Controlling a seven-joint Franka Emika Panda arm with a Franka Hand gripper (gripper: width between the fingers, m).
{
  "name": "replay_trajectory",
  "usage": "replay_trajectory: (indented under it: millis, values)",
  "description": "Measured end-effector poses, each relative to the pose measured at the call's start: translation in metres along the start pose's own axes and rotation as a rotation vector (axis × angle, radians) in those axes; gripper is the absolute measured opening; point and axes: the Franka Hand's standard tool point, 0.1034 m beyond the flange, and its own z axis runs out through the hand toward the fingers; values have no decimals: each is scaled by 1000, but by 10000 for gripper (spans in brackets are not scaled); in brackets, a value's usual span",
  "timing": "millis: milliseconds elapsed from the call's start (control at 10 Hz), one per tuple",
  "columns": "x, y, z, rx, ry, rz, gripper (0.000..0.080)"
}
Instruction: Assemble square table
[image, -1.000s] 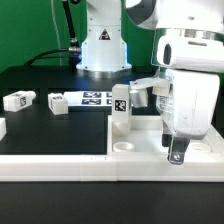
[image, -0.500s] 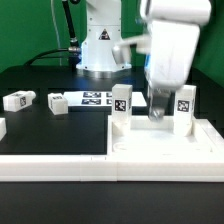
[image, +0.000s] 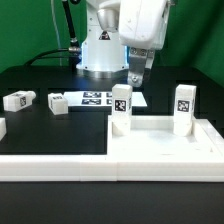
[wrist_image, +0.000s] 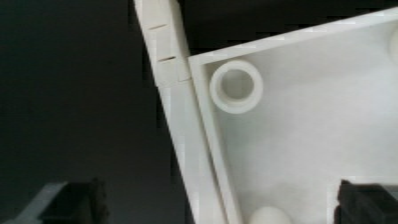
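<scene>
Your gripper (image: 139, 77) hangs in the air above the front edge of the square table top (image: 160, 150), touching nothing. Its jaws are spread wide with nothing between them. In the wrist view you see its two dark fingers (wrist_image: 71, 203) far apart. Between them is only the table top's white floor, its raised rim and one round corner hole (wrist_image: 235, 85), with the black table surface (wrist_image: 71, 100) beyond the rim.

The square table top lies flat on that black surface, just behind the long white bar (image: 50, 165). Two legs stand upright on it, each showing you a tag. The first upright leg (image: 121, 108) is at its far corner on the exterior view's left, and the second upright leg (image: 184, 108) is at its far corner on the exterior view's right. You cannot tell how firmly either is seated.

Away from the table top, toward the exterior view's left, lie the nearer loose leg (image: 57, 103), the farther loose leg (image: 18, 101) and a cut-off leg (image: 2, 127) at the picture's edge. The marker board (image: 98, 98) lies flat just behind the table top's left far corner.
</scene>
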Motion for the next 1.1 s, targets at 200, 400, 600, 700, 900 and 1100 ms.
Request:
replay_trajectory:
  millis: [200, 400, 600, 700, 900, 1100]
  values:
    - [-17, -5, -1, 25, 13, 147, 649]
    - [-68, -24, -21, 58, 13, 255, 649]
    - [-103, -35, -26, 94, 12, 437, 649]
    - [-97, -35, -22, 91, 18, 539, 649]
    - [-96, -35, -21, 95, 13, 646, 649]
    - [-98, -37, -19, 99, 7, 733, 649]
